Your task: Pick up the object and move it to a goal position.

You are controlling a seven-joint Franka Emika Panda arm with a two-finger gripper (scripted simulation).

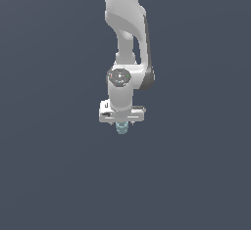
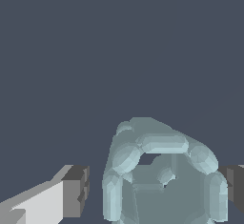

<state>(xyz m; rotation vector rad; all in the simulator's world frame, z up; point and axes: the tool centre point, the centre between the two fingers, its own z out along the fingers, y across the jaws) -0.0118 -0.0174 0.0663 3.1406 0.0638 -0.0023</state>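
In the wrist view the object (image 2: 162,175) is filling the near foreground, sitting between the two dark finger pads (image 2: 76,189) of the jaws. The pad on one side is standing slightly apart from the object's wall, with a sliver of background showing between them; the pad on the other side is lying right against it at the picture's edge. The jaws are not actually gripping it, as they are still open, wider than the object. This close view is showing what the other cannot: the object is a translucent pale teal ring built from rounded, sausage-like segments joined around a hollow middle, with upright ribs running down its side wall, and its open end is facing the camera.

Farther off, the exterior view is showing the whole white arm (image 1: 126,33) hanging down from the top of the picture, smooth and glossy, with a round joint cap facing the viewer. The gripper (image 1: 122,123) is pointing straight down, and the object (image 1: 122,127) is appearing only as a tiny teal stub poking out just beneath it, its axis running vertical, in line with the fingers. Behind everything is lying a flat, featureless slate-grey ground, so no counter edge is distinguishable.
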